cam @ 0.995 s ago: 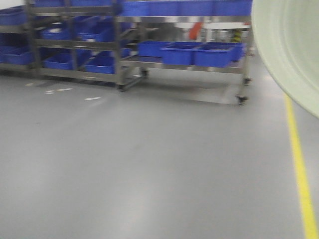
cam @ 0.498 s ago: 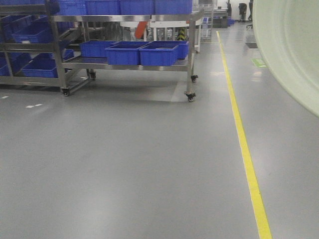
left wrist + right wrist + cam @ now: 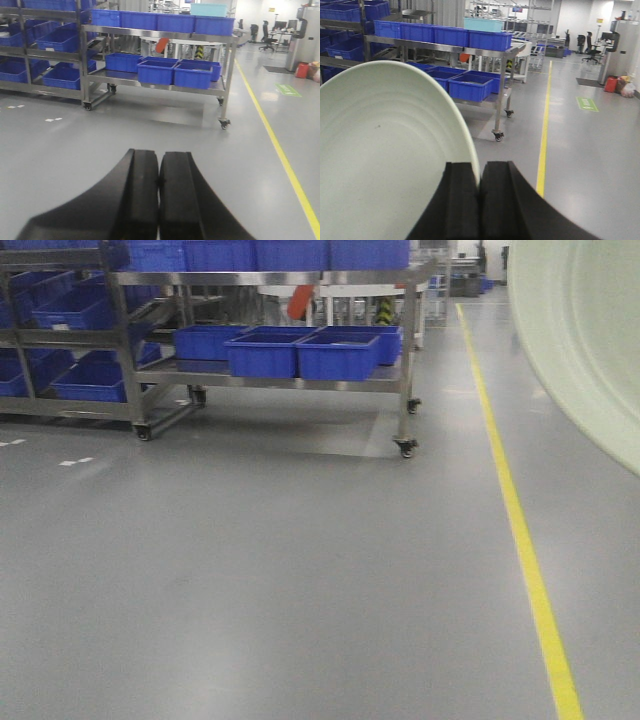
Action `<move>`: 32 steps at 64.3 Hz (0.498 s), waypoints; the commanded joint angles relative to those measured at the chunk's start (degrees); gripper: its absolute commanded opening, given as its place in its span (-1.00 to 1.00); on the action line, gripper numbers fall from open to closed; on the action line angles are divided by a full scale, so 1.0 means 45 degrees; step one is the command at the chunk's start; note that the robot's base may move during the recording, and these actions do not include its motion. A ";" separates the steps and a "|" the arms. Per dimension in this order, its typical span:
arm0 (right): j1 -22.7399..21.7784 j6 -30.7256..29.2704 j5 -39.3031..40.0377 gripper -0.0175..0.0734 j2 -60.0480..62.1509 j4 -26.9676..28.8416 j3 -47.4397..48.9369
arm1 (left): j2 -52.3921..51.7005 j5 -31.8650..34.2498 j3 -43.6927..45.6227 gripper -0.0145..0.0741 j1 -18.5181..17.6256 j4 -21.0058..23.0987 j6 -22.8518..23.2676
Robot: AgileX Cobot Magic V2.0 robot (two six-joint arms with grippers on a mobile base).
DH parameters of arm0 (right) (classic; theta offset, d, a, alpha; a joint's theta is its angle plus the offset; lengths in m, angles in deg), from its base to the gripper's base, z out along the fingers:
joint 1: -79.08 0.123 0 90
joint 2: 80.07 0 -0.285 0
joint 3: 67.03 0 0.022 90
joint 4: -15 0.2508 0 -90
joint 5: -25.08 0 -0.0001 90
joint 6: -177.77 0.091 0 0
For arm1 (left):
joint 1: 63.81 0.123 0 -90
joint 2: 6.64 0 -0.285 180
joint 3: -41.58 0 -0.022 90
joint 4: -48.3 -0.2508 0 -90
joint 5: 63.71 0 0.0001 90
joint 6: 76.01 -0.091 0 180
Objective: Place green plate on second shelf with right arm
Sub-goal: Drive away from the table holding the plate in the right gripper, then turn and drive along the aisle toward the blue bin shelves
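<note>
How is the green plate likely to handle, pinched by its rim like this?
The green plate holds its round shape from a rim-only pinch in the right gripper, so it is probably stiff and light. Its smooth surface may slip or pivot in that grip if jolted.

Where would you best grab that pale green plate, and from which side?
Grip the green plate by its raised rim, coming edge-on from outside. It is broad and shallow, likely too wide to span; the right end effector pinches that thin edge, a pad on each face.

Front, wrist views all face wheeled rack (image 3: 408,350), seemingly distant
</note>
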 commanded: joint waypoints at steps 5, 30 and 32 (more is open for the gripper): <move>-0.0091 0.0089 0.1452 -0.55 -0.0194 0.0090 0.0398 | -0.0220 0.1046 -0.0520 -0.38 -0.0004 0.0036 0.0055; -0.0091 0.0089 0.1452 -0.55 -0.0194 0.0090 0.0398 | -0.0220 0.1046 -0.0520 -0.38 -0.0004 0.0036 0.0055; -0.0091 0.0089 0.1452 -0.55 -0.0194 0.0090 0.0398 | -0.0220 0.1046 -0.0520 -0.38 -0.0004 0.0036 0.0055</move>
